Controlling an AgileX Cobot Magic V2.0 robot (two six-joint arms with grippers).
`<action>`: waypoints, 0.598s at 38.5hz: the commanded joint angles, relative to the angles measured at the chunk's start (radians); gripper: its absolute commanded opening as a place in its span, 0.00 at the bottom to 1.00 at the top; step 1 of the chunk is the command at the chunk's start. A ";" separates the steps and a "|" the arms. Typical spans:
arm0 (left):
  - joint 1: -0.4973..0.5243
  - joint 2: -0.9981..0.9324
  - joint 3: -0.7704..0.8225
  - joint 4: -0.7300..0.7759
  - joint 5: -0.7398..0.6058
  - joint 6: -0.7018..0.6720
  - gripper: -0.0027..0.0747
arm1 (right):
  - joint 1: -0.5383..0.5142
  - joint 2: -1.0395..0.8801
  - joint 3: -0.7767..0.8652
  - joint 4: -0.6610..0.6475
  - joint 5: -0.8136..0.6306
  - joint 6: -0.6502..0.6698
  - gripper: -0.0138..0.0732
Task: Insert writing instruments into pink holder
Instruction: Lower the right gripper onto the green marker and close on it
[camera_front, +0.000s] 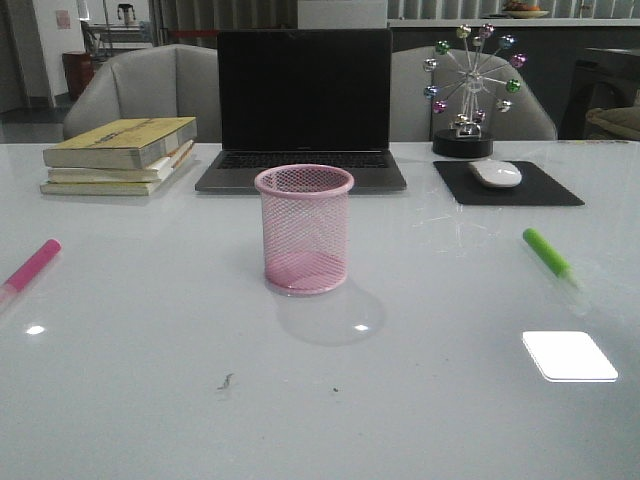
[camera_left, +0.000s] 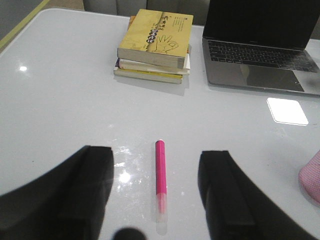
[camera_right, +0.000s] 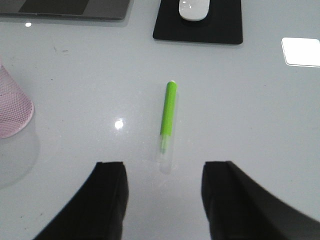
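On the surface (camera_front: 150, 380), the pink marker (camera_left: 160, 170) and green marker (camera_right: 169, 112) lie flat, well apart on either side of the empty pink holder (camera_front: 304, 228). Both the left pincer (camera_left: 156, 187) and right pincer (camera_right: 164, 192) stand apart, each above its marker. Lower each pincer squarely astride the coloured barrel and close at mid-length, so the marker should hang level for upending over the rim.

The top yellow paperback book (camera_left: 157, 37) on the stack carries a dark title band and a hand drawing; its characters are illegible.

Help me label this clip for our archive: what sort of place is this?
Probably an office desk. An open laptop sits at the back beside stacked books, a mouse on its pad, chairs behind, and a pink pen cup in the middle.
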 joint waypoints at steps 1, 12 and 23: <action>-0.002 -0.004 -0.036 -0.012 -0.109 -0.010 0.61 | -0.001 0.038 -0.132 0.005 -0.009 -0.013 0.68; -0.002 -0.004 -0.036 -0.012 -0.127 -0.010 0.61 | -0.001 0.276 -0.415 -0.007 0.158 -0.029 0.68; -0.002 -0.004 -0.036 -0.015 -0.125 -0.010 0.61 | -0.001 0.520 -0.576 -0.031 0.202 -0.029 0.68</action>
